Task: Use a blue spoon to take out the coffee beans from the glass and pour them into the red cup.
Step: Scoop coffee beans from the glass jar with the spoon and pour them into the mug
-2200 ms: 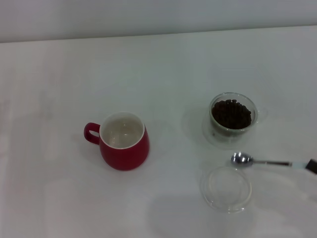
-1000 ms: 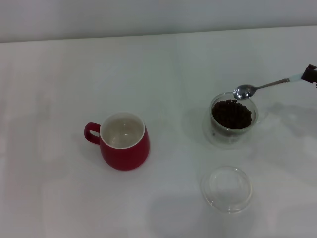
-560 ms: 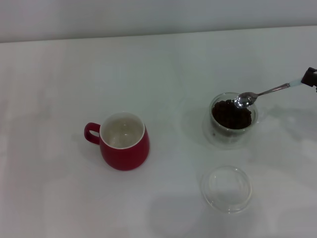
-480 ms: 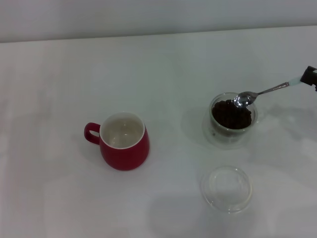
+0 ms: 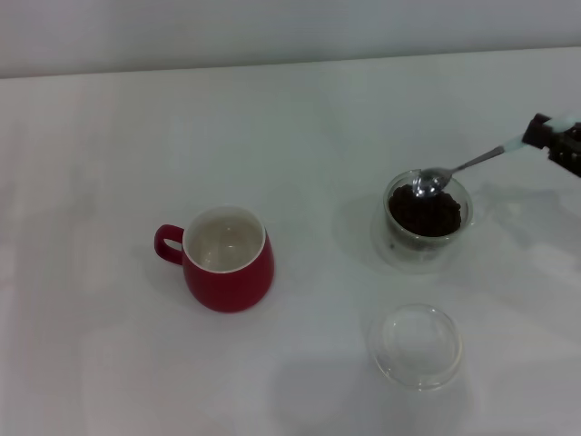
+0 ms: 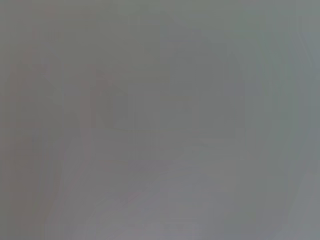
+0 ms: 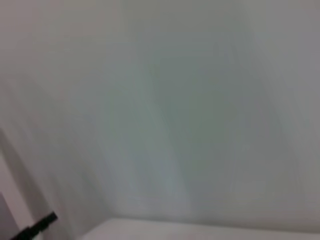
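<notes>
Beans sit dark and heaped in the glass, which stands toward the right edge of the tabletop, about midway between its far and near edges. In the head view my right tool comes in at that right edge, clamped on the pale handle end of the blue spoon. The stem slopes down to the metal bowl, which lies at the far rim of the glass, just at the top of the heap. I see no beans in the bowl. The red cup stands well apart, left of the middle of the tabletop, its handle turned toward the left edge and its white inside bare. A shallow clear dish lies nearer the near edge, in front of the glass.

My left wrist view gives only a flat grey blur, and my left tool appears in no view, so I take that arm to be parked.

My right wrist view shows pale surface and a thin dark bar at one corner, and none of the task's things.

As I judge it, the work is barely begun: the spoon is grasped and brought to the glass, but no scoop has reached the cup. Loading, carrying across and tipping all remain.
</notes>
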Controlling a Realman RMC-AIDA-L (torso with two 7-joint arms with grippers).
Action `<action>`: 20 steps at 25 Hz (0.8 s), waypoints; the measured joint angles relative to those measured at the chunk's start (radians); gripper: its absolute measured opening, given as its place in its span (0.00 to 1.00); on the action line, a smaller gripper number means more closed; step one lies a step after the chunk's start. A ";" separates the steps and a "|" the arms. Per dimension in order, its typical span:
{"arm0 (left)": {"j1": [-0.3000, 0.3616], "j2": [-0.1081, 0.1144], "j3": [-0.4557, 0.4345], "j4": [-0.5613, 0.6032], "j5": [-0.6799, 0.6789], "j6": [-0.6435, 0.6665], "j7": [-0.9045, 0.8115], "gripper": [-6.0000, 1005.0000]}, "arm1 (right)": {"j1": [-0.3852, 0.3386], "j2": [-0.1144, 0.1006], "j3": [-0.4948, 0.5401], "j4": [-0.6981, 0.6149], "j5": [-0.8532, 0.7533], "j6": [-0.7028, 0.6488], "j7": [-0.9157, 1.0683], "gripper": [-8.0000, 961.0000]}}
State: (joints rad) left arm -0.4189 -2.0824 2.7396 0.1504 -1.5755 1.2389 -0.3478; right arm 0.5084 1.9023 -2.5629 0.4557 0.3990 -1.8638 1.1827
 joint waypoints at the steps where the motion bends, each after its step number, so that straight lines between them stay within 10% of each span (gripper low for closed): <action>1: 0.000 0.000 0.000 0.000 0.000 0.000 -0.001 0.77 | 0.001 0.001 -0.008 0.000 0.000 0.006 0.000 0.16; 20: 0.000 -0.001 0.000 0.012 0.004 0.007 -0.005 0.77 | 0.001 0.006 -0.097 0.000 -0.001 0.073 -0.026 0.16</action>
State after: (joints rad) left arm -0.4187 -2.0832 2.7397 0.1626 -1.5718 1.2462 -0.3528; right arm 0.5091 1.9079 -2.6596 0.4556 0.3978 -1.7910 1.1568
